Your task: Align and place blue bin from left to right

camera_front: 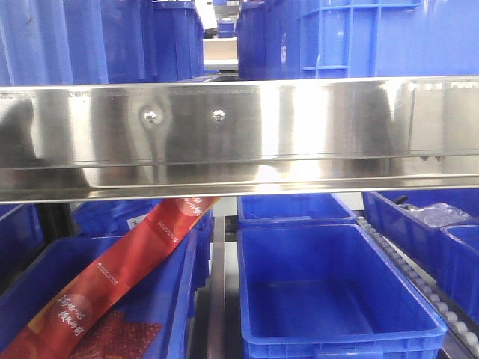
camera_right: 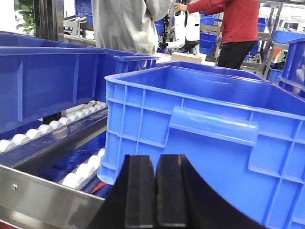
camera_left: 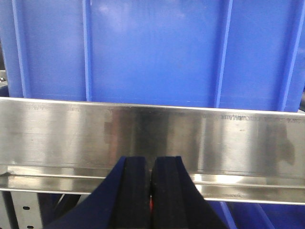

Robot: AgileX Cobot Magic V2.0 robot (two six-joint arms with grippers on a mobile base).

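In the right wrist view the blue bin point(camera_right: 209, 143) sits on white rollers point(camera_right: 57, 121) just beyond the right gripper point(camera_right: 155, 191), its ribbed wall and raised handle facing the claw; the two black pads are pressed together with nothing between them, not touching the crate; darker blue bins point(camera_right: 47, 86) stand to the bin's left and two people point(camera_right: 128, 24) behind; in the left wrist view the left gripper point(camera_left: 151, 191) is likewise closed and empty, just before a steel rail point(camera_left: 152, 138), with a ribbed blue wall point(camera_left: 152, 52) above the rail; in the front view a red packet point(camera_front: 127, 269) leans in a lower bin
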